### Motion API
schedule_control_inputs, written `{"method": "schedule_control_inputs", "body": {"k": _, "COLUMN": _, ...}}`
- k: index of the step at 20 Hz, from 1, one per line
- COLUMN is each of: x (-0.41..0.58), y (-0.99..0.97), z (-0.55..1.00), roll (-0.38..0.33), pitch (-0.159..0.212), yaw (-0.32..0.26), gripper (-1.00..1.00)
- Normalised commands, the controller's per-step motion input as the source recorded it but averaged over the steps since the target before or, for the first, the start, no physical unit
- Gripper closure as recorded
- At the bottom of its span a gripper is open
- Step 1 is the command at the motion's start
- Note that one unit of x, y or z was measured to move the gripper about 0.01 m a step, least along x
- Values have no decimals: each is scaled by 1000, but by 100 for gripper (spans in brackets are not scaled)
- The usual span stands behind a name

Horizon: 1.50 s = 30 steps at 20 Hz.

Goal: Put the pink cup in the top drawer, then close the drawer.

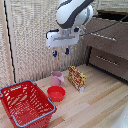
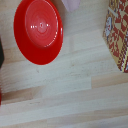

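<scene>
Dusty-pink and small, the mug (image 1: 57, 78) stands upright on the pale wooden worktop (image 1: 95, 105), free of any grip, with the low red bowl (image 1: 56, 93) just in front of it and nearly touching, and a yellow-and-red printed box (image 1: 77, 78) close by on the exterior view's right. That crowding matters: a gentle descent will probably have to thread between bowl and box without nudging either. High above, well clear of everything, hangs the claw (image 1: 60, 52), its two blue-tipped fingers (image 1: 67, 50) pointing straight down with a visible gap between them, spread and carrying nothing, which reads as a readied posture for closing over the mug's wall or rim. In the wrist view only a sliver of the pink mug (image 2: 71, 4) shows at the picture's edge, while the bowl (image 2: 38, 31) fills much of the picture, so the claw seems not yet centred over its target. On the exterior view's right stands the dark brown dresser (image 1: 107, 46), whose upper drawer appears pulled out, presumably left so to receive the mug. A red wire-rimmed basket (image 1: 25, 102) sits on the exterior view's left, apart from the approach.
</scene>
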Motion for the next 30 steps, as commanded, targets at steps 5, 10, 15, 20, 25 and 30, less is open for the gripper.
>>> {"method": "schedule_control_inputs", "body": {"k": 5, "x": 438, "y": -153, "z": -190, "roll": 0, "pitch": 4, "yaw": -14, "gripper": -100}}
{"method": "schedule_control_inputs", "body": {"k": 10, "x": 453, "y": -247, "z": -253, "roll": 5, "pitch": 6, "yaw": -18, "gripper": -100}}
{"method": "schedule_control_inputs", "body": {"k": 15, "x": 119, "y": -228, "z": -259, "roll": 0, "pitch": 8, "yaw": -72, "gripper": -100}}
{"method": "schedule_control_inputs", "body": {"k": 20, "x": 11, "y": -143, "z": -279, "roll": -2, "pitch": 56, "yaw": -109, "gripper": -100}}
{"method": "schedule_control_inputs", "body": {"k": 25, "x": 110, "y": -79, "z": -338, "roll": -16, "pitch": 72, "yaw": -93, "gripper": -100}}
{"method": "schedule_control_inputs", "body": {"k": 30, "x": 227, "y": -117, "z": -361, "roll": -4, "pitch": 43, "yaw": -45, "gripper": -100}}
